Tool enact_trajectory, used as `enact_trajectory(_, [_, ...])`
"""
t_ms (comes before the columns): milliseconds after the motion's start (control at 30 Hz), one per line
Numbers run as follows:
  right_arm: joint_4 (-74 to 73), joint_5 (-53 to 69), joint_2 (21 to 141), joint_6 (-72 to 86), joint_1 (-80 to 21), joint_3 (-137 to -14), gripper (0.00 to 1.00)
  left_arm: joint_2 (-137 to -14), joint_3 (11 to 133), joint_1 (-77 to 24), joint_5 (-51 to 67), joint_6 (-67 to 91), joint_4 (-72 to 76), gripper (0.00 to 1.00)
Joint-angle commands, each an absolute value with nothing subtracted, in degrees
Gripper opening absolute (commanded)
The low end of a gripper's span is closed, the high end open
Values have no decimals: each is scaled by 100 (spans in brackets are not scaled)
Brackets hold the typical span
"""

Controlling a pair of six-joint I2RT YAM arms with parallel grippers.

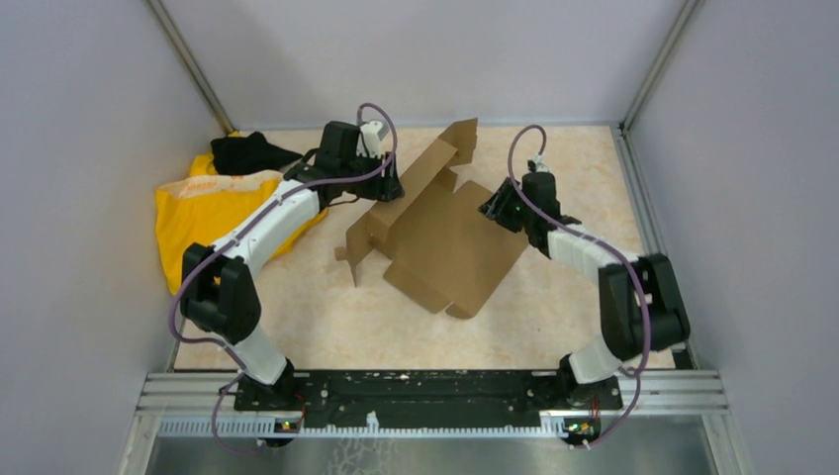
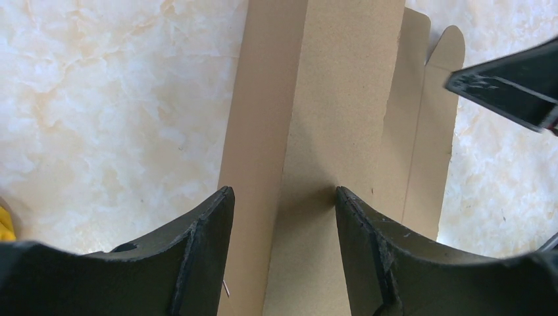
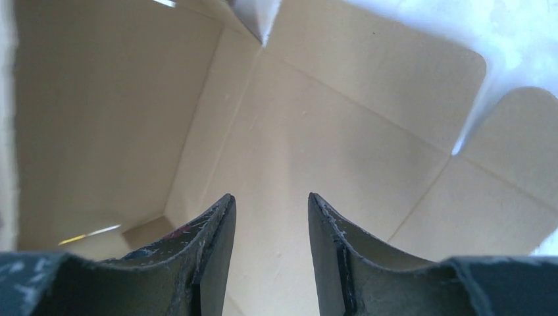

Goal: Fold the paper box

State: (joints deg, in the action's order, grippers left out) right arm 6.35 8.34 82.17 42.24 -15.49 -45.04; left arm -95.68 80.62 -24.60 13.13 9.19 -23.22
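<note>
Far left, the yellow cloth (image 1: pixel 198 213) lies out of play. The left pincer (image 2: pixel 281 194) is closed on a raised side wall of the paper box (image 1: pixel 450 247), which sits mid-tabletop (image 1: pixel 326 317) with its flaps loose. The right pincer (image 3: pixel 270 197) is spread, holding nothing, over the box's inner floor. Looks like the wall-raising step — next calls for creasing that wall upright.

Plain brown paper box (image 1: pixel 450 247), partly folded: one long wall raised, other flaps flat, lying askew on the table (image 1: pixel 326 317).
</note>
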Motion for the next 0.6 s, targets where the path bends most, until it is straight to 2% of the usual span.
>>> enact_trajectory(0, [454, 785, 9192, 3589, -1454, -5317, 46, -9844, 8367, -2408, 1345, 714, -2577, 64])
enact_trajectory(233, [633, 476, 9606, 2660, -1169, -5667, 53, -9930, 8490, -2376, 1362, 582, -2706, 64])
enact_trajectory(567, [704, 81, 9485, 1808, -593, -5758, 52, -10131, 8587, -2278, 1406, 450, -2802, 64])
